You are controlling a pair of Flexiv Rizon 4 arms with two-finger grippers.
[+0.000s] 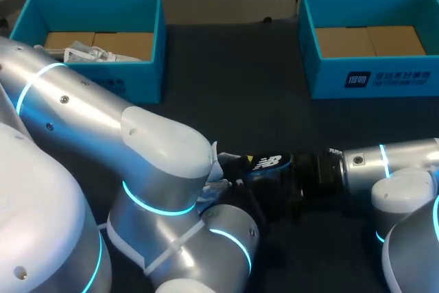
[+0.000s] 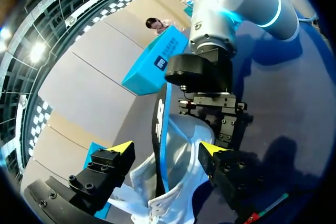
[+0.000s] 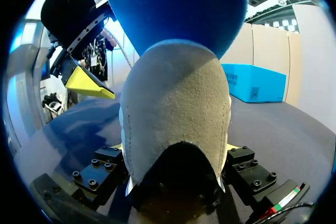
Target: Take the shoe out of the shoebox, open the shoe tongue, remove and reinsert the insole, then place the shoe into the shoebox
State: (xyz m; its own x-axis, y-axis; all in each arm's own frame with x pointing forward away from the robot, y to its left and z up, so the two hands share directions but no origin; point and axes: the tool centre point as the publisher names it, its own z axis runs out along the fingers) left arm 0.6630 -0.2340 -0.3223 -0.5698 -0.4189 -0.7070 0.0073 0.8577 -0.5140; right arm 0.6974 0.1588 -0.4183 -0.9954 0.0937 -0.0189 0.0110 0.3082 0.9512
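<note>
Heel-first, the shoe [image 3: 176, 103] sits pinched in the right claw [image 3: 176, 149], seemingly braced over the table [image 1: 240, 80]. Astride its front the left claw [image 2: 167, 148] hangs spread, likely poised to grip the insole.

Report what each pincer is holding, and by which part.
The right pincer grips the shoe by its heel. The left pincer holds nothing; it stands open astride the shoe.

The dark table [image 1: 240, 87] bears two open teal boxes. The left box [image 1: 137, 77] and right box [image 1: 391, 80] stand well beyond the fingers [image 2: 119, 149], far apart.
</note>
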